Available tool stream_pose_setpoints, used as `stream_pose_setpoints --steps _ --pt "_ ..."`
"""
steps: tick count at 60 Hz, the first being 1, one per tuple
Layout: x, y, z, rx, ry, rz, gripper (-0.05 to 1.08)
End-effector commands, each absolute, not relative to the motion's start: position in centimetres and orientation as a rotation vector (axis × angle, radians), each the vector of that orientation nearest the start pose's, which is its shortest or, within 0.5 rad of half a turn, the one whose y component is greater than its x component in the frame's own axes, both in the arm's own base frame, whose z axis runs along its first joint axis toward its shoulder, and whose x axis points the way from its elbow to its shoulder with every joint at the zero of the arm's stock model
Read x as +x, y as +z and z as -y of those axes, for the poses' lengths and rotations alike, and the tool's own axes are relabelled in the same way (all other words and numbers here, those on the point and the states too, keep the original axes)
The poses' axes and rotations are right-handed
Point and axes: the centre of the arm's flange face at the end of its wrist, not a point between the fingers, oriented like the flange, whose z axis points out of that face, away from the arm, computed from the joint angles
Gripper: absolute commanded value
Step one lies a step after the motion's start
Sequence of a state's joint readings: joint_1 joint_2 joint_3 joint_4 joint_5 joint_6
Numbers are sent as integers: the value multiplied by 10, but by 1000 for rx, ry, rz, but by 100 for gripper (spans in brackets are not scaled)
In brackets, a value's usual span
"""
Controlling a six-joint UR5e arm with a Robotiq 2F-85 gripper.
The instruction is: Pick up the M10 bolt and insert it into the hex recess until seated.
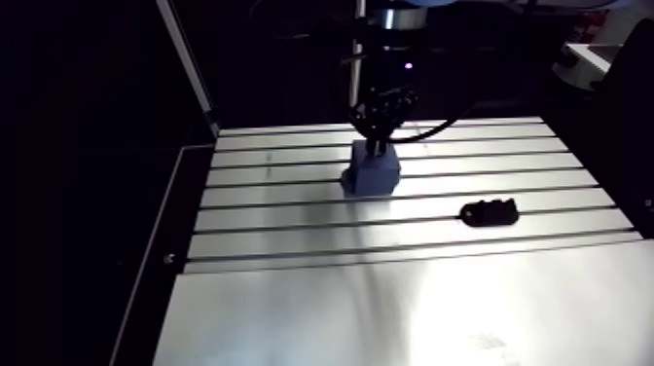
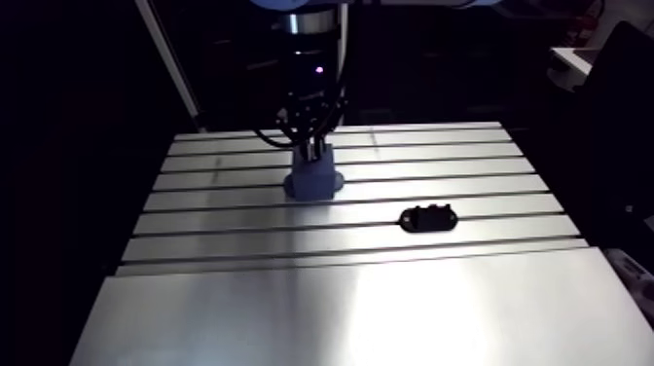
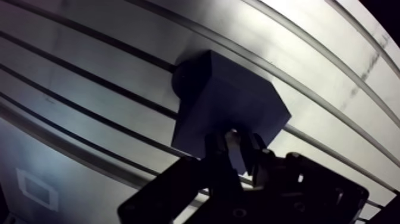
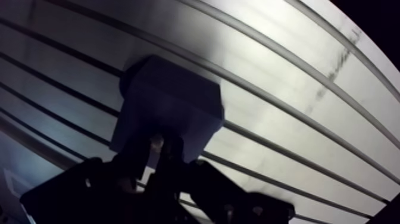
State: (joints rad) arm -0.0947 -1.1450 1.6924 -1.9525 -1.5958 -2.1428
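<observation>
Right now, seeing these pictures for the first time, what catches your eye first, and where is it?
The eye lands first on the blue block standing toward the far side of the slotted metal table, with the robot's hand hanging right above its top. Next comes a small black part lying alone on the table, apart from the block, to its right in the arm view and nearer the camera.

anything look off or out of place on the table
Nothing stands out. The blue block sits flat on the slotted table under the tool, and a small black part lies apart from it. No damage shows.
</observation>
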Motion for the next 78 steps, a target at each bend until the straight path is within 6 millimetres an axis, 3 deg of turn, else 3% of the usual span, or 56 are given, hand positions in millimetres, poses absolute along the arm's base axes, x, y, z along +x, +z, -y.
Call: stream_pose_setpoints --steps 1,46,48,50,55,56,62,78 --pt "-600 230 75 -768 -61 -2865 76" --pt "-602 233 78 -872 -68 -2847 73" --pt "-602 233 78 -871 -68 -2848 69" --pt "-602 232 78 -864 -61 -2850 51" --pt "-601 232 78 -863 -58 -2852 37" --pt "-600 232 79 -861 -58 -2853 21" --pt "-600 233 80 -859 -58 -2856 2" --pt "-604 251 88 -874 -41 -2916 1"
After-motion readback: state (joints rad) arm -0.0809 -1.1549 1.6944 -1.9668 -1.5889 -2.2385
